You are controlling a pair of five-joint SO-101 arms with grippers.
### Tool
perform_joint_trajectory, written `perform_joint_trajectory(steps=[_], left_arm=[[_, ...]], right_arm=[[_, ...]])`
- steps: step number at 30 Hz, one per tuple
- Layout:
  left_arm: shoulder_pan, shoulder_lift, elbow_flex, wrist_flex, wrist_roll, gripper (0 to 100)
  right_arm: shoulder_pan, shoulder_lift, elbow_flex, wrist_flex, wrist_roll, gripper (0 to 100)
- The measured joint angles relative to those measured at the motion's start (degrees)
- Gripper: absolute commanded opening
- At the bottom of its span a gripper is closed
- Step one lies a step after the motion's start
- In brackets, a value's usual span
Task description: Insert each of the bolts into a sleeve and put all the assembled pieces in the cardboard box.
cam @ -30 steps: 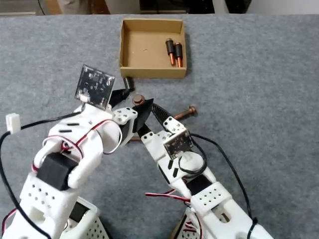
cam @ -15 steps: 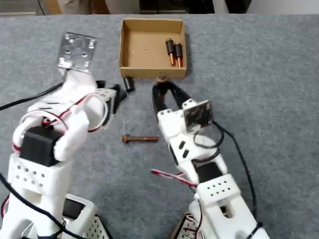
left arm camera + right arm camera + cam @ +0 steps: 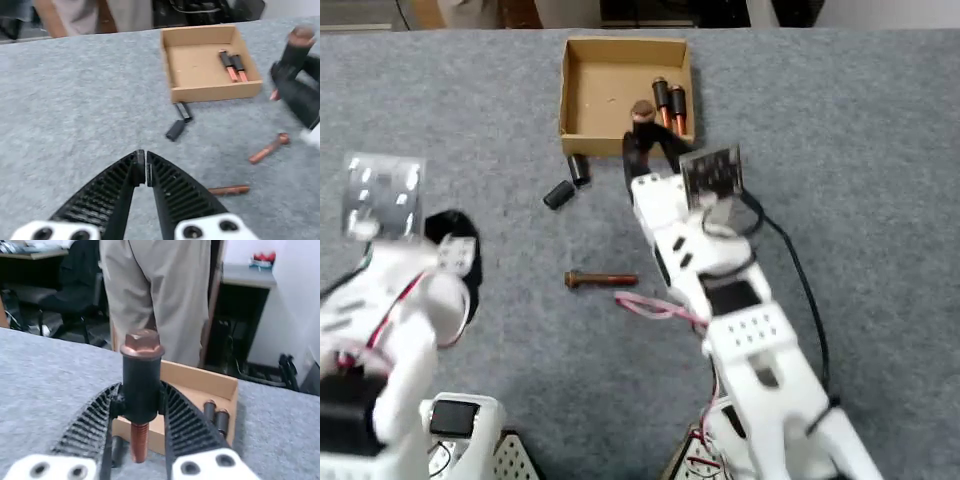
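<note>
My right gripper [image 3: 645, 135] [image 3: 141, 396] is shut on a black sleeve with a copper bolt through it [image 3: 142, 377] [image 3: 642, 110]. It holds the piece upright over the front wall of the cardboard box [image 3: 620, 142]. Two assembled pieces [image 3: 668, 102] [image 3: 233, 65] lie in the box's right half. On the grey table lie two loose black sleeves [image 3: 578, 167] [image 3: 558, 194] and a bare bolt [image 3: 601, 280]. A second bare bolt [image 3: 270, 148] shows in the left wrist view. My left gripper [image 3: 145, 170] [image 3: 458, 232] is shut and holds nothing, raised at the near left.
The box [image 3: 215, 92] stands at the table's far middle. A red and white cable [image 3: 650, 305] runs beside the right arm. White arm bases [image 3: 470, 430] stand at the near edge. A person's legs [image 3: 155, 295] show behind the table.
My right gripper has carried the assembled piece from the table's middle up to the box's front wall. My left arm has let go and drawn back to the near left.
</note>
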Motion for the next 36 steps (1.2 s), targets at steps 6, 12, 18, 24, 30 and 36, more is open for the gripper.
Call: perform_joint_trajectory(steps=[6,12,18,24,30,36], left_arm=[[-12.4,-7.6,5.1,0.0,-3.6,2],[-21.9,-7.7,6.1,0.0,-4.5,8],[-23.6,-7.7,6.5,0.0,-4.6,8],[-23.6,-7.7,9.7,0.0,-4.6,8],[-23.6,-7.7,11.4,0.0,-4.6,8],[-23.6,-7.7,11.6,0.0,-4.7,8]], right_arm=[[3.1,19.3,-12.6,0.0,0.0,0.2],[5.7,39.2,-27.2,-1.6,0.0,0.2],[6.6,59.2,-44.1,-1.6,0.0,0.2],[6.5,76.8,-64.1,1.8,2.3,0.2],[6.9,94.2,-90.6,15.7,2.8,0.3],[7.0,113.0,-121.2,25.8,2.8,8.3]])
